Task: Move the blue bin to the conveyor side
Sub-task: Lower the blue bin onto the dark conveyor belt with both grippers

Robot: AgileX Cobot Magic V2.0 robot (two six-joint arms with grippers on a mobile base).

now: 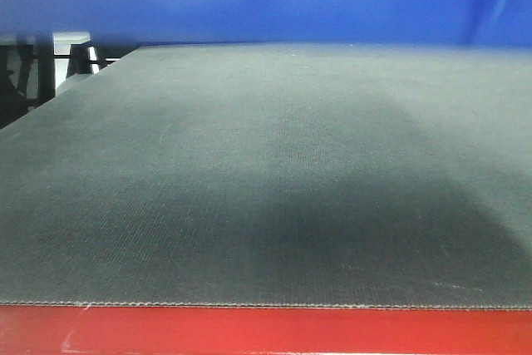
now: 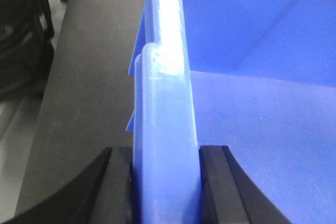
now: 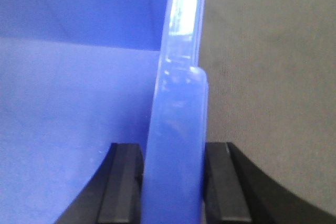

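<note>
Left wrist view: blue bin (image 2: 262,129) rim runs straight up the frame. The left hand (image 2: 166,182) is clamped on it, black fingers (image 2: 118,187) either side of the wall, tight against the plastic. The bin interior to the right looks bare. Right wrist view mirrors it: right hand (image 3: 172,182) clamped on the opposite rim, interior to the left, conveyor (image 3: 273,103) to the right. So it's a two-handed pinch, one hand per side wall, both reaching down over the rim.

Bin location: over the conveyor, with belt texture showing right outside both walls. The front view has a blue wall across the top, close to the camera, with its shadow on the belt below. The base hangs clear of the belt.

My read on the step: grip is made, we're in the carry phase, and placement at the side isn't done. The next move needs both arms travelling together at matched rate and height. Any mismatch would likely twist the rim out of a pinch this thin. Set it flat before either hand lets go.
</note>
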